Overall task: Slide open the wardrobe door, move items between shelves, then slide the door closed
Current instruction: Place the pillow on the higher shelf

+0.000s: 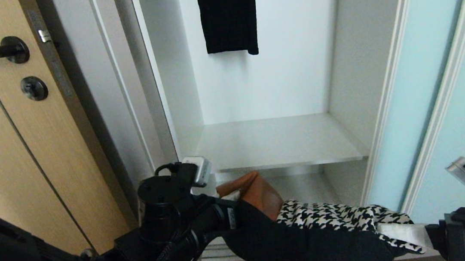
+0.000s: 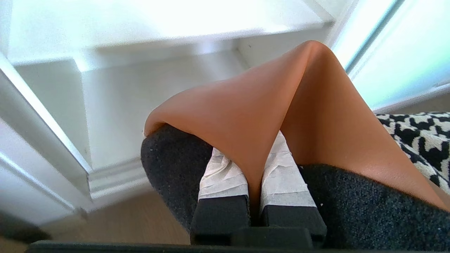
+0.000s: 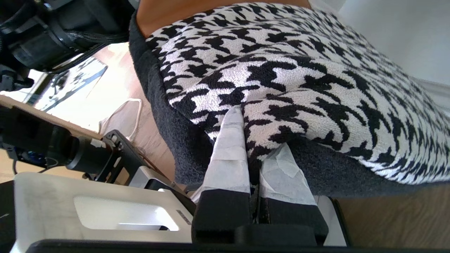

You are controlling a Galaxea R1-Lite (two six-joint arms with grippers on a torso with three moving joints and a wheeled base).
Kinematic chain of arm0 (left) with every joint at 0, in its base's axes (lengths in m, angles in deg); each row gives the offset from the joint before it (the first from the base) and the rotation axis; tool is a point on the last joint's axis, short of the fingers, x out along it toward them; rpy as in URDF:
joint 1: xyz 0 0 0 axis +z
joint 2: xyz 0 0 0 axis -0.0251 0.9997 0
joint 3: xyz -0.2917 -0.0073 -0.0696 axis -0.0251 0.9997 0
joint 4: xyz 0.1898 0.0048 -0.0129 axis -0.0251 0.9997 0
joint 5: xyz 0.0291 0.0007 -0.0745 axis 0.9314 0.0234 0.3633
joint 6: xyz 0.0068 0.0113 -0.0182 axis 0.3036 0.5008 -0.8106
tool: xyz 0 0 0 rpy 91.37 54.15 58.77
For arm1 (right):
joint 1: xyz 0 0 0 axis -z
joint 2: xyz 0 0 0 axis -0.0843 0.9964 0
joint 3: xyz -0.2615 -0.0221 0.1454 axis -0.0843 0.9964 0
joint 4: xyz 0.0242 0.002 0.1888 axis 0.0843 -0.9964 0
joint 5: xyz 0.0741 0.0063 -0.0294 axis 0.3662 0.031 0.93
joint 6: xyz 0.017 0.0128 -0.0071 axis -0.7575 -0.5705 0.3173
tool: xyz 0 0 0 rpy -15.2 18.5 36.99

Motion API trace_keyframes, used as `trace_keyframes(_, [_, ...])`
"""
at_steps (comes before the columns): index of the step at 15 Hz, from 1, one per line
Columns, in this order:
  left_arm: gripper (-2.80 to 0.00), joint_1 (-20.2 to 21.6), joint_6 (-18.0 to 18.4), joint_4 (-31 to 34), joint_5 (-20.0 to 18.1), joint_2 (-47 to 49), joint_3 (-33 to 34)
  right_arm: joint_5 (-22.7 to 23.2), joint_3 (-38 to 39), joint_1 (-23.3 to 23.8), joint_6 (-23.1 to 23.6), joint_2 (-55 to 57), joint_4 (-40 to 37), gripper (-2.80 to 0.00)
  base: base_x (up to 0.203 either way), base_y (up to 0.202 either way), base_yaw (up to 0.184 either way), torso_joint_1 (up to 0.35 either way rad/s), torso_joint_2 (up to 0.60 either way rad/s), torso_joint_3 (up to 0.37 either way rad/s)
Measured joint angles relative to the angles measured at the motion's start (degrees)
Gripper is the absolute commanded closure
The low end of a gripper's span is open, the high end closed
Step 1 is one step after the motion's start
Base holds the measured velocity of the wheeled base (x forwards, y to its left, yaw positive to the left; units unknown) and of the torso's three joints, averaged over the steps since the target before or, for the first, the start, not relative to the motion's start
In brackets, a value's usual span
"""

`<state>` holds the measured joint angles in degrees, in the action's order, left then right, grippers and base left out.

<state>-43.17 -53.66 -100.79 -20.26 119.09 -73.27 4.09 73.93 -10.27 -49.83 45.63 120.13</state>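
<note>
Tan leather is pinched into a ridge between the white-taped fingers (image 2: 221, 172) of your left end effector (image 2: 255, 175), which is clamped tight on that corner of the cushion (image 1: 312, 234); in the left wrist view the leather rises in a tent-like fold above the grip. Your right end effector (image 3: 251, 168) is likewise closed on the cushion, its taped fingertips (image 3: 230, 147) biting the seam where the houndstooth face meets the black back. In the head view the cushion hangs between the two arms, low in the picture from about 7 o'clock to 4 o'clock, in front of the open wardrobe and below the upper white shelf (image 1: 279, 143); the tan corner pokes toward the lower shelf (image 1: 303, 185) opening, though you cannot tell whether it touches anything there. Judging by the way it folds and sags, the cushion is soft and light, and the leather looks smoother than the woven side, so trust the fabric and seam grips more than the leather pinch. Take hold at opposite edges, as you have now, so it stays spread and does not droop into the shelf edge. At 12 o'clock a black garment (image 1: 227, 14) hangs inside; the sliding wardrobe door (image 1: 439, 83) stands pushed aside at 3 o'clock, and a wood door (image 1: 5, 150) sits at 9 o'clock.
</note>
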Motion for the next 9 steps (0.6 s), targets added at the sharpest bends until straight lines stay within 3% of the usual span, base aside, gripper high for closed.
trace_keyframes(4, [0.0,0.0,0.4,-0.1,0.1,-0.1,0.4,0.0,-0.1,0.0,0.0,-0.3,0.0,0.0,0.178,0.0,0.0,0.004,0.0,0.001])
trace_keyframes(9, [0.0,-0.1,0.8,-4.9,1.7,-0.4,0.7,-0.1,-1.7,-0.1,-2.8,-3.9,-0.8,0.0,0.0,0.0,0.0,0.0,0.0,0.0])
